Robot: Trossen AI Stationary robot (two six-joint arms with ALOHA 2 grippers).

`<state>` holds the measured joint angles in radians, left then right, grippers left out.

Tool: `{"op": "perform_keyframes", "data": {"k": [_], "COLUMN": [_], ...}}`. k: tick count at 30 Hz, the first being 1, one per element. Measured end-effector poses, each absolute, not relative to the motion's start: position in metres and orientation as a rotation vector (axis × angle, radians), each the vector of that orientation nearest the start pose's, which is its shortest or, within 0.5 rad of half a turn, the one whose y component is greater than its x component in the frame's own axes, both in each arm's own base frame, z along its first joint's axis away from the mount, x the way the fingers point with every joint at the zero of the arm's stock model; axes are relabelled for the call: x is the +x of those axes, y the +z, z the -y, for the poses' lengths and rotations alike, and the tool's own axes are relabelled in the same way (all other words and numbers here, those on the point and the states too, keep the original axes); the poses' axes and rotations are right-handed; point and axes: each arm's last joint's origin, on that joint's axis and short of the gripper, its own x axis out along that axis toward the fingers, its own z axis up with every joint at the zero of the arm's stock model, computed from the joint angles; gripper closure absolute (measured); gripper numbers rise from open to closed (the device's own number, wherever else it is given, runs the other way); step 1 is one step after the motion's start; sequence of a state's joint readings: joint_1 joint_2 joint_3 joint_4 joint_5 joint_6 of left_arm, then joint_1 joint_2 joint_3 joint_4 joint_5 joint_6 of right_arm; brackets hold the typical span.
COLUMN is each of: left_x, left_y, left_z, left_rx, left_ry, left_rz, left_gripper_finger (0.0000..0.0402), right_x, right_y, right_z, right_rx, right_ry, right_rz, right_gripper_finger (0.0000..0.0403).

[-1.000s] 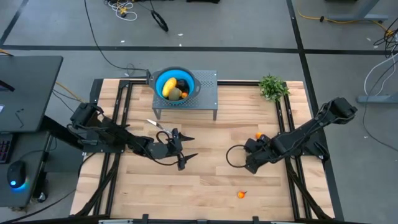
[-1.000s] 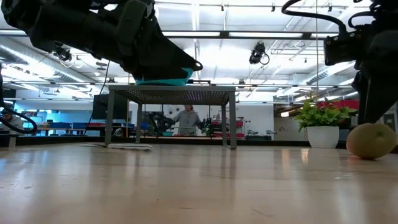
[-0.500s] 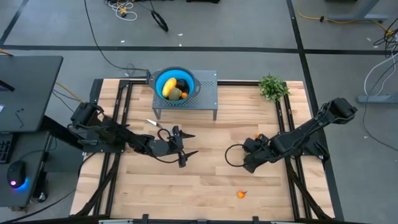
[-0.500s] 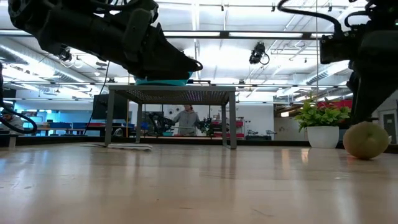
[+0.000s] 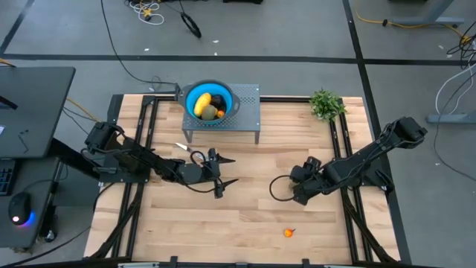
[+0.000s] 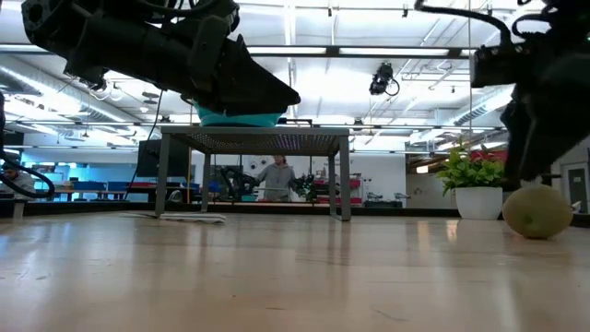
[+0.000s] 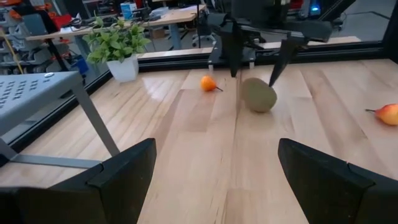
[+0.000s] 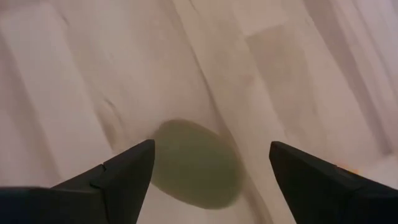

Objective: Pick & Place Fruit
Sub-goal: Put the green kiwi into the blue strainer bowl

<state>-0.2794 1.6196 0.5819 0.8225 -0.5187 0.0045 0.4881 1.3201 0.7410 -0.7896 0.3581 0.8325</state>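
From above, the right gripper (image 5: 300,187) covers the olive-brown fruit (image 6: 536,211) entirely. Inside the blue bowl (image 5: 190,95), the dark fruit (image 5: 217,101) is too small to identify, and the low view cuts off both arms.

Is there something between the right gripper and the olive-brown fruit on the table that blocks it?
Nothing visible blocks it. The right gripper is open directly above the olive-brown fruit, which lies on bare table between its fingers. The small orange fruit lies off to the side.
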Motion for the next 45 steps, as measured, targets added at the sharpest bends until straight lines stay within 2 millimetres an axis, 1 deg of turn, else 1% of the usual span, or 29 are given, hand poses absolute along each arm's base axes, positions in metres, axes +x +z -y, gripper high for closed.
{"op": "perform_keyframes", "data": {"k": [3, 11, 14, 20, 24, 29, 35, 39, 45], "left_x": [0.292, 0.292, 0.292, 0.292, 0.292, 0.291, 0.291, 0.291, 0.291], "left_y": [0.167, 0.166, 0.165, 0.164, 0.164, 0.164, 0.163, 0.162, 0.162], "left_z": [0.069, 0.069, 0.069, 0.069, 0.069, 0.069, 0.069, 0.069, 0.069], "left_rx": [0.09, 0.08, 0.074, 0.06, 0.054, 0.05, 0.05, 0.056, 0.057], "left_ry": [0.237, 0.239, 0.24, 0.241, 0.242, 0.243, 0.243, 0.245, 0.245], "left_rz": [-0.2, -0.208, -0.217, -0.221, -0.222, -0.223, -0.227, -0.241, -0.243], "left_gripper_finger": [0.0056, 0.0056, 0.0056, 0.0056, 0.0056, 0.0056, 0.0056, 0.0056, 0.0056], "right_x": [0.188, 0.187, 0.186, 0.178, 0.174, 0.172, 0.175, 0.176, 0.176], "right_y": [0.182, 0.181, 0.175, 0.151, 0.144, 0.14, 0.142, 0.142, 0.142], "right_z": [-0.088, -0.092, -0.092, -0.088, -0.086, -0.084, -0.085, -0.085, -0.085], "right_rx": [0.111, 0.007, 0.005, 0.032, 0.027, 0.031, 0.014, 0.012, 0.026], "right_ry": [-0.399, -0.287, -0.276, -0.249, -0.268, -0.285, -0.303, -0.309, -0.291], "right_rz": [-1.21, -1.242, -1.234, -1.233, -1.231, -1.233, -1.173, -1.156, -1.173], "right_gripper_finger": [0.0075, 0.0075, 0.0075, 0.0075, 0.0075, 0.0075, 0.0076, 0.0097, 0.0155]}}
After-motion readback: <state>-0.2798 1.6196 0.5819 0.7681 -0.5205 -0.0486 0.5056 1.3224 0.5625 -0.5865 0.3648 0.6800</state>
